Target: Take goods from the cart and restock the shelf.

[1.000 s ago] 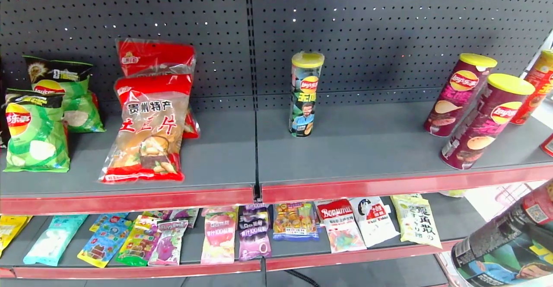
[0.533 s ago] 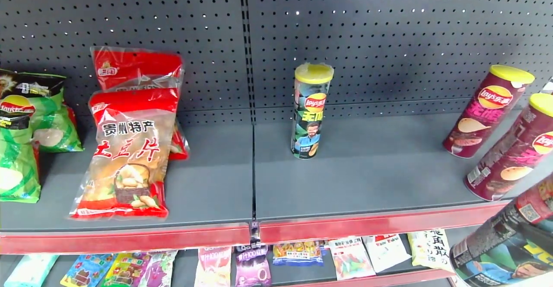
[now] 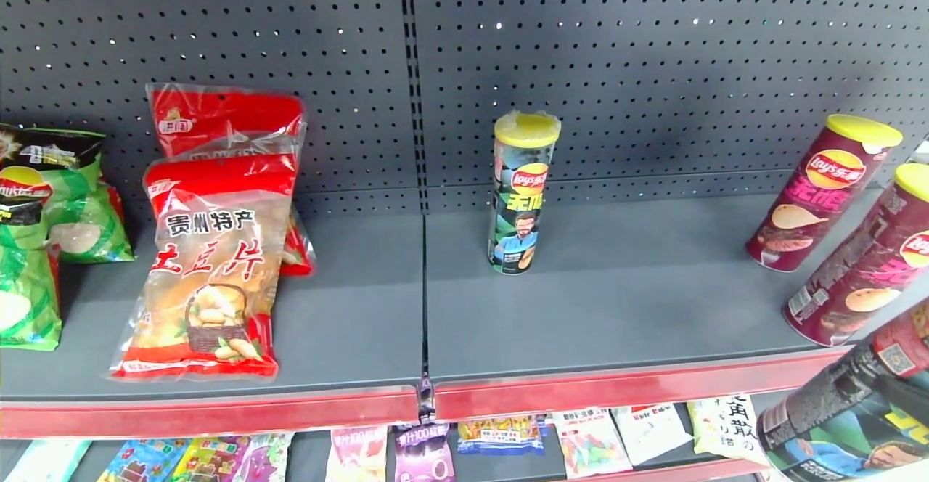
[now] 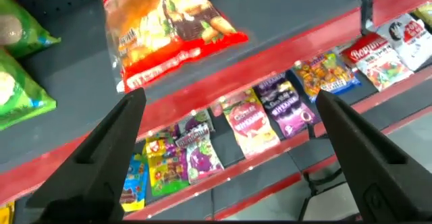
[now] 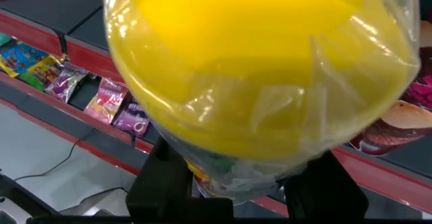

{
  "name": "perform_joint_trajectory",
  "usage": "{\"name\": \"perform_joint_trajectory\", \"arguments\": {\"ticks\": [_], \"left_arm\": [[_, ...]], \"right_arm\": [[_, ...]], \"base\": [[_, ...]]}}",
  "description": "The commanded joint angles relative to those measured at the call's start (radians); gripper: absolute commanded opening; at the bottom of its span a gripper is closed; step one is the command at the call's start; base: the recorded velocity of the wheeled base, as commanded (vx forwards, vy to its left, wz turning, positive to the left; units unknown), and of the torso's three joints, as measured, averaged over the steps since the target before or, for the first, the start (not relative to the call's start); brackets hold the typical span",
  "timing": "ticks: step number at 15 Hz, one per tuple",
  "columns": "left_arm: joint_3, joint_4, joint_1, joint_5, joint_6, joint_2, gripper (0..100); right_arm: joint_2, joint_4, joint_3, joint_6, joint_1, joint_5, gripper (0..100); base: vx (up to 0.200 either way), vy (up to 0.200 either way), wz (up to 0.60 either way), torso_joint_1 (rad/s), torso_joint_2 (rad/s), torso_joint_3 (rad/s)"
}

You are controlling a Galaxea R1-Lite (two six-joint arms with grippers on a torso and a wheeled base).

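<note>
Only the view shifted. Right gripper [image 5: 239, 187] clamps a chip can [image 5: 263, 62] between its fingers; left gripper [image 4: 229, 156] gapes, empty.

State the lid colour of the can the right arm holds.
Yellow lid on the can, clearest in the right wrist view.

Teal-and-black held can [image 3: 849, 424], matching yellow-lidded shelf can [image 3: 519, 199], maroon cans [image 3: 816, 199], grey shelf [image 3: 617, 300] edged red.

Head cam facing shelf [image 3: 617, 300], L wrist downward (same shelf), R close-up
</note>
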Motion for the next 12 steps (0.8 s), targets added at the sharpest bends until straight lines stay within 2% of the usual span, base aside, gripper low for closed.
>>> {"name": "perform_joint_trajectory", "arguments": {"ticks": [1,4,6,7,8,9,12], "left_arm": [[0.000,0.000,0.001,-0.001,0.000,-0.002,100],[-0.002,0.000,0.001,-0.001,0.000,-0.007,100],[-0.012,0.000,-0.001,-0.010,0.041,0.004,100],[-0.034,0.000,-0.015,-0.073,0.063,0.049,100],[-0.067,-0.014,-0.016,-0.119,0.066,0.122,100],[-0.094,-0.046,-0.016,-0.137,0.064,0.193,100],[-0.262,-0.353,-0.024,-0.335,0.037,0.636,100]], "right_arm": [[0.009,0.000,-0.002,-0.001,0.000,0.001,0],[0.009,0.000,0.000,-0.001,0.000,0.001,0],[0.007,0.000,0.001,0.001,0.000,0.001,0],[0.009,0.000,0.001,-0.001,0.000,0.001,0],[0.009,0.000,0.000,-0.001,0.002,0.003,0],[0.010,0.000,-0.005,-0.001,0.005,0.003,0],[0.036,-0.007,-0.020,-0.001,0.048,-0.002,0]], "base": [[0.000,0.000,0.00,0.000,0.00,0.000],[0.000,0.000,0.00,0.000,0.00,0.000],[0.000,0.000,0.00,0.000,0.00,0.000],[0.000,0.000,0.00,0.000,0.00,0.000],[0.000,0.000,0.00,0.000,0.00,0.000],[0.000,0.000,0.00,0.000,0.00,0.000],[0.000,0.000,0.00,0.000,0.00,0.000]]}}
